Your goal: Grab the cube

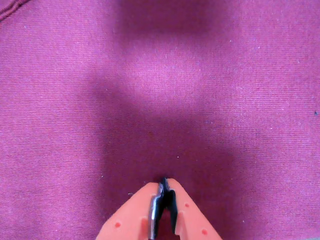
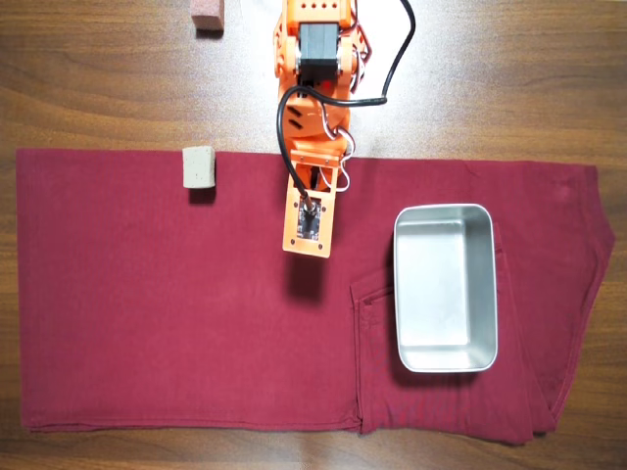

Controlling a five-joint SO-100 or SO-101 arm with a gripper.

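Near the cloth's upper edge in the overhead view, left of the arm: the cube [image 2: 199,166], one small beige-grey matte block, resting on the dark red cloth [image 2: 147,313] and well apart from the gripper. Orange arm [image 2: 313,59]: enters from the top centre, reaches down over the cloth, black cable looped beside it; its wrist plate hangs above bare fabric between cube and tray. Gripper [image 1: 164,181], wrist view: two orange fingers [image 1: 131,214] with dark inner faces, tips pressed together at the lower edge of the view, clenched on nothing, only magenta-looking cloth and the arm's shadow ahead of them. Metal tray [image 2: 404,294]: rectangular, rounded corners, shiny, lying on the right part of the cloth, nothing seen inside. Reddish-pink block [image 2: 207,16]: at the top edge on the bare wooden table [image 2: 529,78], above the cube, off the cloth. Cloth: a spread garment with seams and a pocket line visible beside the tray.
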